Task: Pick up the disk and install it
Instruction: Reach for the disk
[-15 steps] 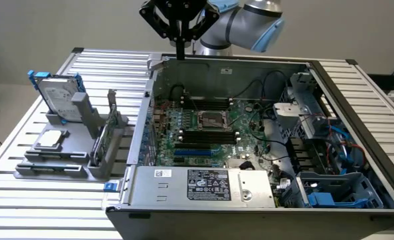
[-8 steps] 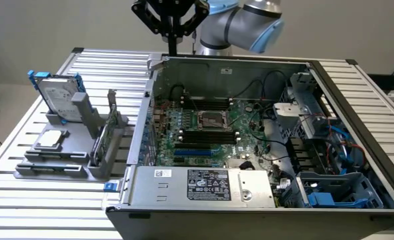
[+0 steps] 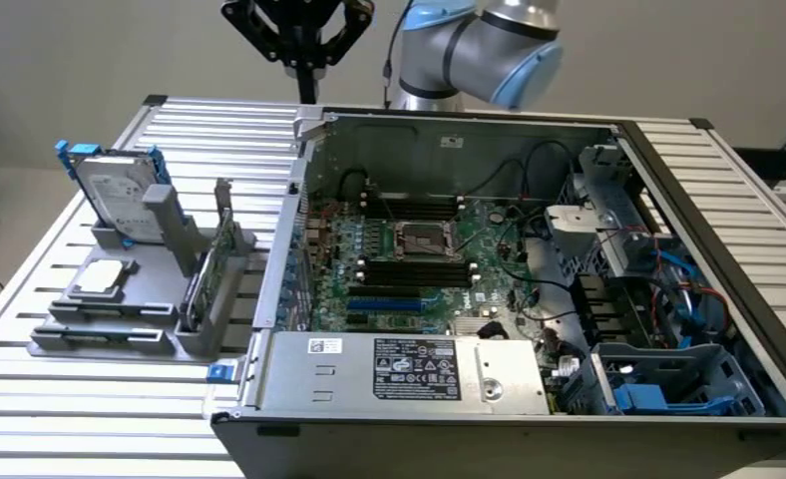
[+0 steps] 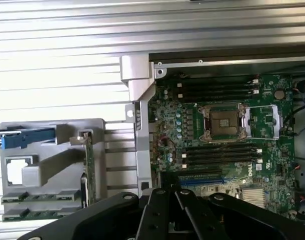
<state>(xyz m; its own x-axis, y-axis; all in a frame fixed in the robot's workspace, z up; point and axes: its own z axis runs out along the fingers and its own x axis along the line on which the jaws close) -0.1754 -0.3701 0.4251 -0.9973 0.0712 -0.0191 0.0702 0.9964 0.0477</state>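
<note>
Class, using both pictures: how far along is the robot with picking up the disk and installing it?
Done: nothing yet. The disk stands upright in the grey holder beside the open computer case, untouched. In hand: the gripper is shut and empty, hanging high above a corner of the case, apart from the disk. Left: both the pick-up and the install.

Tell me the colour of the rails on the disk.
Blue; the exterior view shows the rails on the disk best.

On the table (image 3: 61, 409), near its edge at the exterior view's left, a stand (image 3: 114, 334) carries the disk (image 3: 117, 195) at its far end, a chip (image 3: 105, 280) before it; the computer case (image 3: 473, 135) lies just beside the stand, on that view's right.
</note>
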